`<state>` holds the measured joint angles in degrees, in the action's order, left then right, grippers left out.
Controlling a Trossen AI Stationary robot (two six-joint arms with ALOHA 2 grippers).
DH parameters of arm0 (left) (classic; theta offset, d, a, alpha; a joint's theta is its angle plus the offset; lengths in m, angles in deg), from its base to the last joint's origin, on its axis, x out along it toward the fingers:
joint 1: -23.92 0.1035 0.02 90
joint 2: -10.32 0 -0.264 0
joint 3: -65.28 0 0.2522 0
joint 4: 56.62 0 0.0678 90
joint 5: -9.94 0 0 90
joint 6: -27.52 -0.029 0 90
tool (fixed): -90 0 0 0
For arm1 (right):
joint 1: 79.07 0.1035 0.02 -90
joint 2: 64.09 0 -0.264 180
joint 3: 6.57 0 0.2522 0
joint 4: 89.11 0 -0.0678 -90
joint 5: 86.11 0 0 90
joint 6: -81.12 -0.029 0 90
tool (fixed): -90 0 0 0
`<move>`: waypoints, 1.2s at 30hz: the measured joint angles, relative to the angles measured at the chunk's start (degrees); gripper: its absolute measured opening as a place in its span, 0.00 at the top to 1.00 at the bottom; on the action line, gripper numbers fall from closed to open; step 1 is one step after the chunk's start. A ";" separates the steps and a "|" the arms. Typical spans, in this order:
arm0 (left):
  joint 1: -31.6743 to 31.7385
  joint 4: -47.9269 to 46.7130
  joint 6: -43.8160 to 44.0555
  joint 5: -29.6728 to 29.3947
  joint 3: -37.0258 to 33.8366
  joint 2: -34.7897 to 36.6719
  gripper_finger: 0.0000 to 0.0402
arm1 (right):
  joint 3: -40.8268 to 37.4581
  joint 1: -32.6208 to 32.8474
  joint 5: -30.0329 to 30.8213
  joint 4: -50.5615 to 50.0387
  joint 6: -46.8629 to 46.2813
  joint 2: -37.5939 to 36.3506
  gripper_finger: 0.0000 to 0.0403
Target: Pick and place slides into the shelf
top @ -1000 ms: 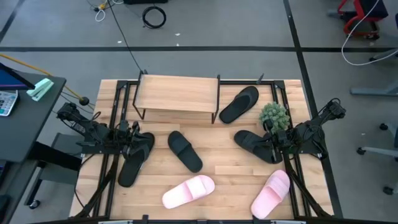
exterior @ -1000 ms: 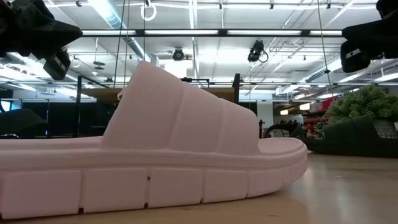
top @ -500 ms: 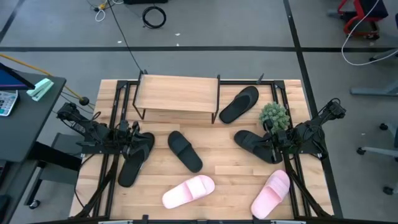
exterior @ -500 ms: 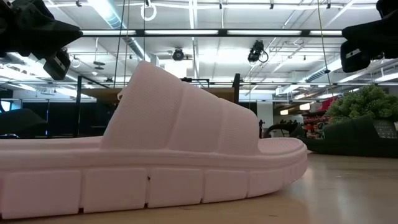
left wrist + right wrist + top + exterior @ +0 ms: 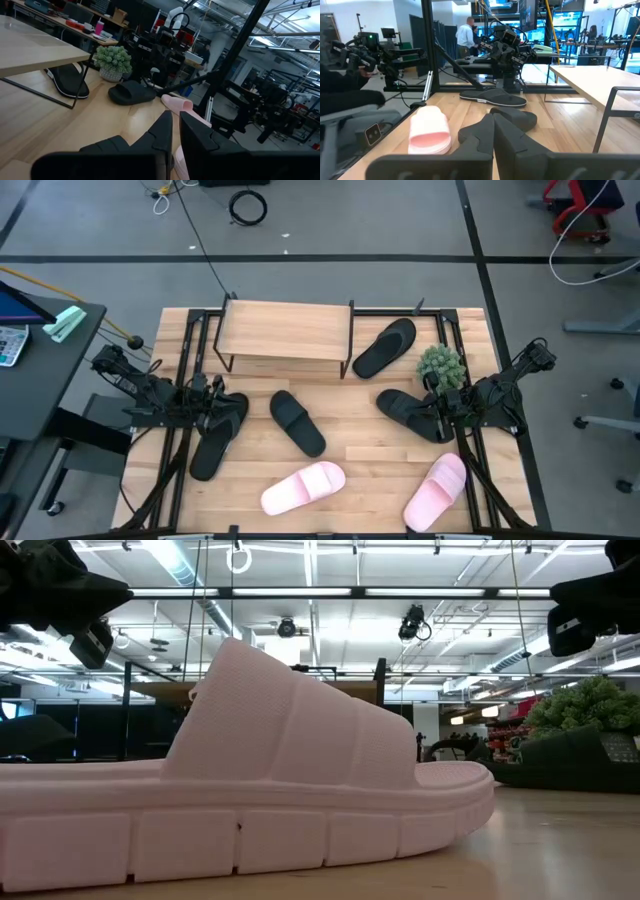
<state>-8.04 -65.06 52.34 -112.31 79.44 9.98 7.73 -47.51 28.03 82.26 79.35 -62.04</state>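
Front edge: two pink slides (image 5: pixel 303 487) lying flat on the table (image 5: pixel 370 460)
Mid table: left gripper (image 5: pixel 212 408) fingers pressed together over a black slide (image 5: pixel 218 436); right gripper (image 5: pixel 437 411) pinched closed above another black slide (image 5: pixel 412 414); third black slide (image 5: pixel 298 422) between
Back: shelf (image 5: pixel 285 332) bare on top, fourth black slide (image 5: pixel 384 347) and plant (image 5: pixel 440 365) beside it

6 slides (image 5: pixel 303 487) scattered, shelf (image 5: pixel 286 331) bare
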 joint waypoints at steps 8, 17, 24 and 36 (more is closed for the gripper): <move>0.02 0.00 0.00 0.00 0.00 -0.02 0.93 | 0.00 0.02 0.00 0.00 0.00 0.02 0.98; 0.02 0.64 -2.85 -0.03 -0.01 -0.02 0.91 | 0.00 0.01 0.00 0.00 -0.01 0.00 0.98; 0.01 3.54 -8.90 -0.70 -0.02 -0.02 0.91 | 0.00 0.00 0.01 -0.01 -0.01 0.01 0.98; 0.03 11.30 -5.34 -6.02 0.00 -0.02 0.95 | 0.65 0.00 0.33 1.21 12.43 0.04 0.98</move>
<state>-8.01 -53.76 47.01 -118.34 79.44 9.96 8.38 -47.51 28.36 83.47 91.79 -62.00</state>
